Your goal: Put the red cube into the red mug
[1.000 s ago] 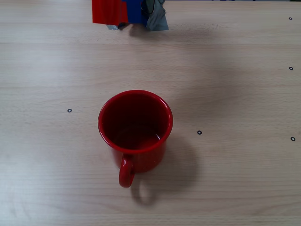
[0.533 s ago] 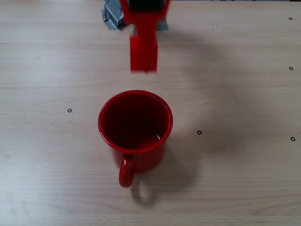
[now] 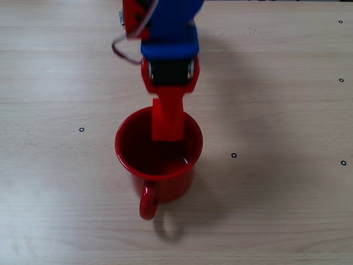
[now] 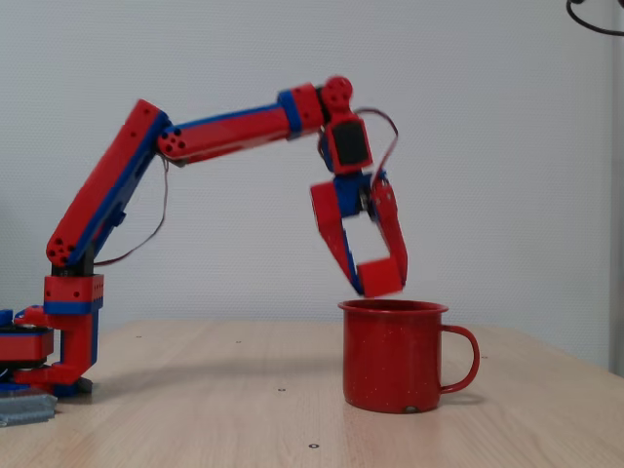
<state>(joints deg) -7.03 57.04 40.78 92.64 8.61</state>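
Note:
The red mug (image 4: 395,356) stands upright on the wooden table, its handle pointing right in the side-on fixed view. Seen from above, the red mug (image 3: 165,176) has its handle toward the picture's bottom edge. My gripper (image 4: 378,278) hangs just above the mug's left rim, shut on the red cube (image 4: 381,275), which sits between the fingertips. In the overhead fixed view my gripper (image 3: 168,131) reaches over the far half of the mug's opening. There the cube cannot be told apart from the red finger (image 3: 168,116).
The arm's base (image 4: 68,336) stands at the table's left end in the side-on view, with a grey strip (image 4: 24,408) beside it. Small black ring marks (image 3: 234,155) dot the tabletop. A cable loop (image 3: 124,52) hangs off the arm.
The arm has stretched from the table's far edge toward the mug. The gripper, outside the rim half a second ago, now hangs over the mug's opening.

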